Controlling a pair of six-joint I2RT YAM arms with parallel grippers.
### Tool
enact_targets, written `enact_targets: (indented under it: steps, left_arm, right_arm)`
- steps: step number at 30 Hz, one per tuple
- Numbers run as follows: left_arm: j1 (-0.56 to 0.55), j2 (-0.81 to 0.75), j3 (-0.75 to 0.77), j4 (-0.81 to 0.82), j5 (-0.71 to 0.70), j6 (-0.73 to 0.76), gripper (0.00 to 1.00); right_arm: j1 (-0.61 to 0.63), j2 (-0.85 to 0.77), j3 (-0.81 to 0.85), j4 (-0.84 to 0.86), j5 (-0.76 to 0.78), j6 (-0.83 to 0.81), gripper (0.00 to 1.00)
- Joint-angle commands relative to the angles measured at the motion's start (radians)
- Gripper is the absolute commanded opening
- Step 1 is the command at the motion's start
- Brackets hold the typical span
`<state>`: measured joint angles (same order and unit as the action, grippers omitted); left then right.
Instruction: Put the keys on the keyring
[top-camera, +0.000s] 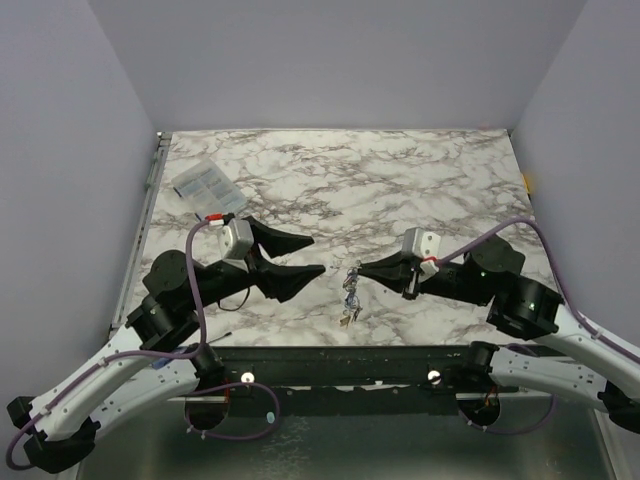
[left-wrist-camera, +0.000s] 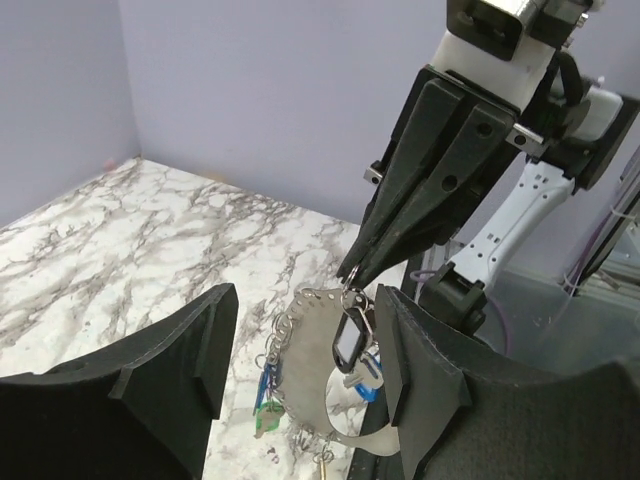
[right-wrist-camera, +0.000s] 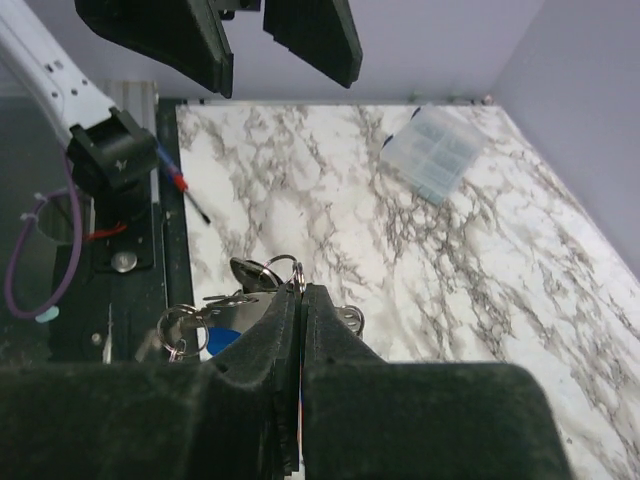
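So the keys (top-camera: 349, 297) are bunched in a small dangling cluster at the front middle of the table (top-camera: 400, 180), between the two arms. In the left wrist view we can pick out a green-headed one (left-wrist-camera: 268, 418) and a blue one just above it, hanging off the left side of the keyring (left-wrist-camera: 305, 370), with a little black tag (left-wrist-camera: 347, 340) hanging near the top. We can't tell if the lowest keys touch the table or hang above it. The right hand (top-camera: 362, 271) has its fingers pressed tight together, pinching the top of the keyring and holding the whole bunch up. The left hand (top-camera: 318, 255) is spread wide and holds nothing, its two fingers pointing at the bunch from the left, close to it but not touching. Further out, a clear plastic compartment box lies flat near the table's far left corner, well apart from everything.
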<state>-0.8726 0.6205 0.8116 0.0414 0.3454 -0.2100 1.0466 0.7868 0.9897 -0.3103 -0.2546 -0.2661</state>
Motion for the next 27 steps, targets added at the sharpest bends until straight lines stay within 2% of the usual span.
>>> enact_targets:
  steps: [1,4,7,11,19,27]
  left_arm:
    - [-0.002,-0.013,0.021,-0.032,-0.070,-0.069,0.63]
    - [-0.001,-0.011,0.027,-0.032,-0.112,-0.110,0.63]
    - [-0.002,-0.001,0.038,-0.031,-0.144,-0.146,0.64]
    - [0.000,0.033,0.069,-0.034,-0.126,-0.200,0.64]
    - [-0.002,0.052,0.098,-0.040,-0.022,-0.267,0.62]
    - [-0.001,0.129,0.168,-0.051,0.183,-0.317,0.55]
  right_arm:
    - [0.006,-0.102,-0.139,0.370,0.060,0.118,0.01]
    - [0.006,-0.160,-0.289,0.672,0.118,0.251,0.01]
    - [0.006,-0.153,-0.391,0.953,0.089,0.399,0.01]
    - [0.006,-0.108,-0.456,1.162,0.019,0.497,0.01]
    - [0.006,-0.111,-0.433,1.107,-0.022,0.520,0.01]
    - [0.006,-0.123,-0.351,0.875,-0.080,0.439,0.01]
